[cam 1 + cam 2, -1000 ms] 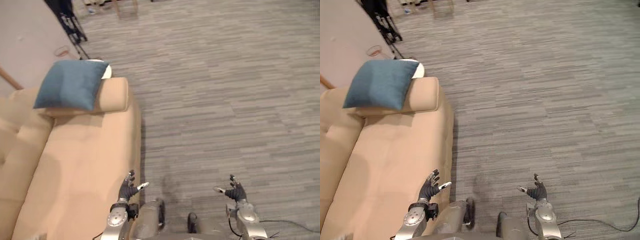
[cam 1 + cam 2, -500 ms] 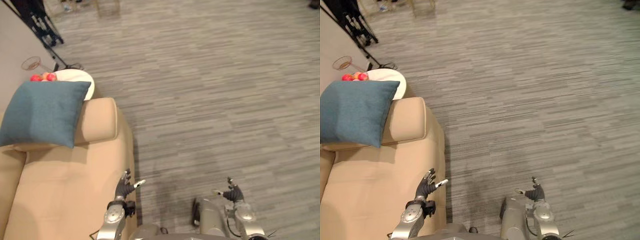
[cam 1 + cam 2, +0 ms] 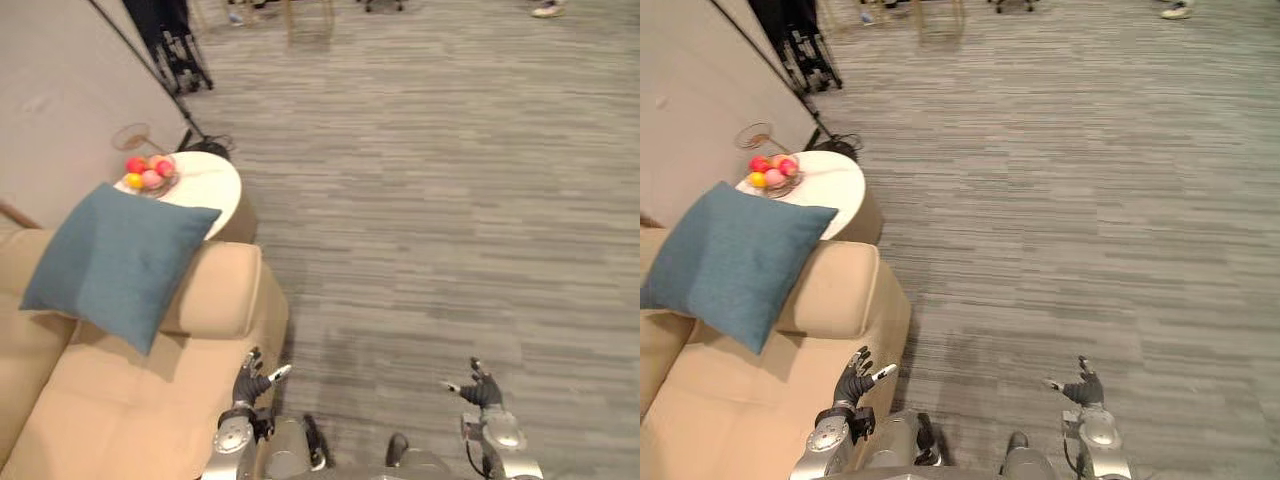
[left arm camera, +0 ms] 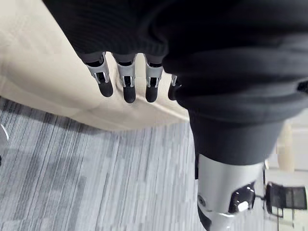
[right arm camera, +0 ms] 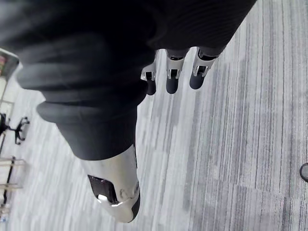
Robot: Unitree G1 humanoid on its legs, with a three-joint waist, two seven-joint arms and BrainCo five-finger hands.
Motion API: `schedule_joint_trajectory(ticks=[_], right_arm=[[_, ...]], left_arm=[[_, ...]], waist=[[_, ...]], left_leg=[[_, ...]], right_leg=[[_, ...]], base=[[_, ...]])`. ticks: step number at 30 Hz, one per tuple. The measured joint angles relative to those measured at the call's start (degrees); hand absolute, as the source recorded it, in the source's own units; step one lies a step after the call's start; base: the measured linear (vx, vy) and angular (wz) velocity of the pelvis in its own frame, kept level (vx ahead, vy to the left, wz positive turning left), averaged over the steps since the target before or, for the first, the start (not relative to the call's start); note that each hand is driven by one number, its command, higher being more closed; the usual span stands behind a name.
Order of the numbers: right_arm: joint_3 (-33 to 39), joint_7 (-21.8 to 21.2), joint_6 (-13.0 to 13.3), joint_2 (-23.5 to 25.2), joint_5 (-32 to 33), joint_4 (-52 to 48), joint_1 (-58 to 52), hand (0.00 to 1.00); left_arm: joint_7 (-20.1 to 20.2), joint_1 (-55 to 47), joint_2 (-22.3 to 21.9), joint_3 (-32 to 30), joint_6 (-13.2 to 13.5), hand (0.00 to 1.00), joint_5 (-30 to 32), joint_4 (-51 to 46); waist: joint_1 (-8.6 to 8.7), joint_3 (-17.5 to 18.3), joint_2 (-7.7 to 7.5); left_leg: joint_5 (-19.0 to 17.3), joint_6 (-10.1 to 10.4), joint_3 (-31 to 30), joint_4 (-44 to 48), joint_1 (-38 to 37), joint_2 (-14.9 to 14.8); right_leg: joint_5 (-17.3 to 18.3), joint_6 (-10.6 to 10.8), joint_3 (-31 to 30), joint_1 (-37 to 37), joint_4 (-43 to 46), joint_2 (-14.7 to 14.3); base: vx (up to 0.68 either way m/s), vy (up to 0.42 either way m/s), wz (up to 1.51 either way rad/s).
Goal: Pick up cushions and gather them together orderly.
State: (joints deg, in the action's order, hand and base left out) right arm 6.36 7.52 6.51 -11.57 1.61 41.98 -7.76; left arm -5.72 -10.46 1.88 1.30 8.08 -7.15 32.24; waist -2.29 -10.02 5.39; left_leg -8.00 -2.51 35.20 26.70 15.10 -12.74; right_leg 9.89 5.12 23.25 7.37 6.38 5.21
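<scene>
Grey carpet floor (image 3: 450,200), beige sofa (image 3: 130,420) | blue cushion (image 3: 115,262) leans on armrest (image 3: 225,290), beside round white table (image 3: 215,190) with fruit bowl (image 3: 148,172) | left hand (image 3: 253,380) over sofa edge, relaxed, empty | right hand (image 3: 480,388) above floor, relaxed, empty

Matt blue cloth cushion (image 3: 115,262) — on a smooth tan upholstered sofa (image 3: 120,420) — over rough grey carpet (image 3: 450,200).

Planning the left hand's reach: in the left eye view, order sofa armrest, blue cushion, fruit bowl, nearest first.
1. Sofa armrest, just ahead of left hand.
2. Blue cushion, leaning on it, leftward.
3. Fruit bowl, on side table beyond.
</scene>
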Motion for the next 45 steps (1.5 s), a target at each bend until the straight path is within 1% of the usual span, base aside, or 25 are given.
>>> schedule_joint_trajectory(ticks=[1, 2, 4, 5, 7, 8, 10, 12, 14, 15, 16, 17, 18, 19, 20, 22, 23, 25, 27, 29, 32, 34, 37, 40, 45], right_arm=[[0.55, 0.00, -0.28, 0.98, 0.15, 0.60, -0.07, 0.00], [0.40, -0.08, -0.16, 2.03, 0.15, 0.50, 0.02, 0.00], [0.53, -0.15, -0.23, 1.78, 0.05, 1.21, 1.83, 0.00], [0.84, -0.21, -0.20, 1.68, -0.01, 1.40, 2.45, 0.00], [0.96, -0.28, -0.26, 1.25, -0.05, 1.43, 1.96, 0.00], [0.91, -0.46, -0.27, 1.37, -0.04, 1.41, 1.95, 0.00], [0.80, -0.69, -0.27, 1.59, 0.04, 1.05, 2.04, 0.00], [0.65, -1.25, -0.16, 1.60, 0.05, -0.32, 1.78, 0.00], [0.68, -1.38, -0.08, 1.51, 0.60, -0.77, 1.46, 0.00], [0.69, -1.38, -0.08, 1.50, 0.62, -0.78, 1.11, 0.00], [0.73, -1.34, -0.09, 1.63, 0.71, -1.09, 0.38, 0.00], [1.17, -1.25, -0.09, 2.24, 0.87, -1.72, -0.82, 0.00], [1.53, -1.20, -0.08, 2.74, 1.15, -2.06, -1.60, 0.00], [2.38, -1.17, -0.36, 2.30, 1.21, -2.38, -2.54, 0.00], [2.51, -1.15, -0.29, 2.48, 1.23, -3.21, -2.65, 0.00], [3.44, -0.97, 0.25, 3.36, 1.92, -6.61, -2.65, 0.00], [3.59, -0.93, 0.47, 3.39, 2.36, -6.61, -2.58, 0.00], [5.13, 0.08, 1.05, 3.90, 2.78, -6.63, -2.56, 0.00], [6.92, 0.15, 1.38, 2.63, 2.94, -6.37, -1.98, 0.00], [7.30, 0.26, 1.45, 3.26, 2.94, -6.28, -1.56, 0.00], [8.85, 0.18, 1.38, 4.54, 2.89, -6.54, -1.72, 0.00], [10.93, 0.25, 1.37, 4.07, 2.89, -7.03, -1.47, 0.00], [11.88, 0.29, 1.37, 2.08, 2.90, -7.56, -0.21, 0.00], [11.86, 0.35, 1.37, -0.88, 3.03, -7.89, 4.16, 0.00], [9.52, 2.42, 1.54, -6.80, 4.68, -8.60, 17.14, 0.00]], left_arm=[[0.30, 0.22, 0.04, -0.83, -0.10, 0.00, -0.01, 0.10], [0.34, 0.09, -0.32, -2.12, -0.21, 0.00, 0.01, 0.01], [0.47, -1.12, -1.38, -3.33, -0.38, 0.00, -0.01, 0.04], [0.47, -1.70, -1.70, -3.26, -0.67, 0.00, 0.00, 0.92], [0.63, -2.22, -1.73, -3.02, -0.99, 0.00, 0.03, 1.08], [0.61, -2.20, -1.37, -3.07, -1.12, 0.00, 0.06, 1.12], [0.53, -2.16, -0.96, -3.19, -1.10, 0.00, 0.06, 1.12], [0.51, -1.98, -0.47, -3.11, -1.03, 0.00, 0.06, 1.07], [0.53, -1.20, 0.10, -2.82, -0.85, 0.00, 0.06, 1.11], [0.51, -0.71, 0.31, -2.62, -0.79, 0.00, 0.05, 1.11], [0.51, -0.60, 0.93, -1.59, -0.69, 0.00, 0.05, 1.13], [0.53, -0.50, 1.66, -1.42, -0.61, 0.00, 0.06, 1.14], [0.61, -0.13, 2.11, -1.38, -0.57, 0.00, 0.06, 1.16], [0.48, -0.05, 0.43, -1.59, -0.65, 0.00, 0.08, 1.93], [0.53, -0.15, 0.18, -1.54, -0.62, 0.00, 0.11, 1.91], [0.65, 0.52, -0.71, -1.46, -0.57, 0.00, 0.09, 1.90], [0.67, 0.70, -0.82, -1.43, -0.50, 0.00, 0.09, 1.75], [0.65, 0.73, -0.77, -1.17, -0.06, 0.00, 0.08, 1.46], [0.58, 0.73, -0.54, -0.79, -0.01, 0.00, 0.08, 1.43], [0.42, 0.28, 0.81, -0.85, -0.05, 0.00, 0.10, 1.43], [0.36, -0.39, 4.17, -0.96, -0.33, 0.00, 0.23, 1.48], [0.36, 0.29, 5.18, -1.06, -0.33, 0.00, 0.65, 1.47], [0.35, 2.62, 6.86, -1.38, -0.32, 0.00, 1.02, 0.79], [0.12, 7.07, 8.86, -1.54, -0.30, 0.00, 0.97, 0.67], [-1.38, 20.87, 10.96, 0.09, 0.04, 0.00, -0.07, 0.91]], waist=[[0.27, 0.41, -0.96], [-0.19, 0.95, -3.17], [-0.43, 1.32, -2.58], [0.10, 1.30, -3.06], [0.18, 1.51, -3.26], [0.50, 1.50, -3.32], [1.42, 1.54, -3.13], [1.58, 1.67, -2.79], [1.96, 1.52, -2.62], [2.00, 1.63, -2.80], [2.87, 1.79, -3.18], [3.47, 1.80, -4.10], [3.47, 1.76, -4.93], [2.26, 2.19, -2.81], [1.67, 2.49, -2.51], [1.67, 2.45, -2.52], [1.55, 2.45, -2.51], [1.57, 2.29, -3.01], [1.37, 2.54, -2.68], [1.49, 2.91, -3.05], [1.49, 3.17, -4.58], [1.56, 3.15, -4.57], [1.77, 3.11, -4.55], [2.86, 2.56, -4.67], [3.31, -2.14, -5.11]], left_leg=[[-0.85, -1.97, 2.62, -0.56, -1.05, 1.16], [-2.63, -4.61, 6.62, 0.09, -0.69, 2.93], [-7.77, -7.18, 5.93, 0.37, -0.78, 3.86], [-8.85, -7.17, 3.21, -0.04, -2.07, 6.83], [-10.47, -7.26, -1.51, -1.61, -5.37, 10.88], [-11.08, -7.40, -5.32, -2.51, -7.49, 12.67], [-11.09, -7.38, -10.59, -4.19, -11.56, 14.07], [-11.07, -7.35, -14.85, -4.99, -13.85, 14.12], [-11.06, -6.07, -22.41, -5.28, -15.92, 13.79], [-11.17, -5.50, -24.41, -5.44, -16.19, 13.76], [-11.83, -3.38, -29.54, -5.24, -16.40, 13.76], [-12.72, -1.24, -32.89, -4.46, -16.71, 14.25], [-13.28, -0.23, -34.66, -3.96, -17.13, 14.74], [-13.19, 1.51, -36.51, -2.95, -17.26, 12.32], [-12.48, 2.81, -36.42, -2.48, -16.59, 11.71], [-9.64, 7.66, -32.46, 0.50, -14.49, 8.60], [-9.36, 8.18, -30.86, 1.19, -14.18, 7.68], [-10.16, 6.79, -21.58, -0.73, -14.00, 3.41], [-6.03, 6.32, -18.52, -6.51, -13.77, 2.87], [-5.79, 6.04, -18.54, -8.78, -13.79, 3.82], [-4.49, 5.40, -18.74, -11.20, -13.77, 5.15], [-3.54, 5.35, -18.76, -12.42, -13.69, 5.82], [-2.30, 5.32, -18.79, -14.80, -12.52, 6.17], [-0.51, 5.59, -19.47, -15.79, -9.37, 6.26], [0.34, 5.59, -19.65, -12.62, -1.90, 5.52]], right_leg=[[2.26, 1.18, 2.17, 0.70, 1.79, 1.71], [4.22, 2.88, 5.41, 1.24, 3.63, 4.01], [5.27, 4.56, 7.02, 1.47, 7.58, 4.76], [6.17, 5.98, 6.87, 0.83, 16.16, 8.02], [3.99, 5.58, 2.71, -3.87, 34.65, 12.96], [4.96, 4.70, -1.69, -6.90, 42.89, 12.79], [6.86, 2.27, -5.67, -11.84, 47.69, 11.48], [8.27, 0.07, -8.62, -17.33, 45.96, 9.45], [8.45, 0.78, -16.59, -23.34, 35.05, 4.03], [8.13, 1.34, -19.93, -24.82, 32.13, 2.47], [5.56, 3.95, -27.49, -25.98, 23.53, -0.73], [-0.98, 3.24, -31.76, -25.29, 14.66, -1.65], [-8.63, 2.88, -32.62, -25.23, 13.48, -1.62], [-7.38, 1.27, -29.85, -24.58, 15.57, -2.15], [-7.09, 0.78, -29.00, -24.28, 15.28, -2.12], [-6.31, -0.82, -23.11, -20.56, 12.24, -0.89], [-6.35, -0.91, -22.21, -19.52, 11.43, -0.83], [-6.30, -1.27, -17.74, -14.46, 8.07, 0.17], [-6.12, -0.98, -15.77, -13.84, 6.89, 0.88], [-6.74, -0.42, -15.54, -13.57, 4.83, 1.08], [-9.12, 0.02, -15.33, -12.34, 0.63, 1.49], [-9.87, 0.01, -15.38, -12.27, -0.26, 1.87], [-10.47, -0.24, -15.37, -13.97, -0.69, 1.84], [-11.26, -0.94, -15.22, -17.76, -0.40, 1.66], [-12.70, -2.26, -15.39, -24.95, 1.81, 1.03]], base=[[0.50, 0.202, 1.77], [0.42, 0.157, 1.36], [0.46, 0.169, 1.09], [0.59, 0.255, 1.42], [0.50, 0.185, 1.52], [0.40, 0.066, 1.34], [0.49, -0.008, 1.57], [0.54, -0.100, 1.37], [0.45, -0.165, 1.57], [0.40, -0.210, 1.83], [0.40, -0.261, 2.05], [0.41, -0.287, 2.11], [0.41, -0.297, 1.56], [0.32, -0.227, 0.83], [0.33, -0.257, 0.81], [0.27, -0.254, 1.09], [0.20, -0.203, 1.19], [0.12, -0.130, 1.10], [0.05, -0.028, 0.66], [-0.03, 0.057, 0.26], [-0.06, 0.051, 0.13], [-0.07, 0.016, 0.03], [-0.11, -0.035, 0.02], [-0.09, -0.068, 0.03], [-0.10, -0.047, -0.01]])
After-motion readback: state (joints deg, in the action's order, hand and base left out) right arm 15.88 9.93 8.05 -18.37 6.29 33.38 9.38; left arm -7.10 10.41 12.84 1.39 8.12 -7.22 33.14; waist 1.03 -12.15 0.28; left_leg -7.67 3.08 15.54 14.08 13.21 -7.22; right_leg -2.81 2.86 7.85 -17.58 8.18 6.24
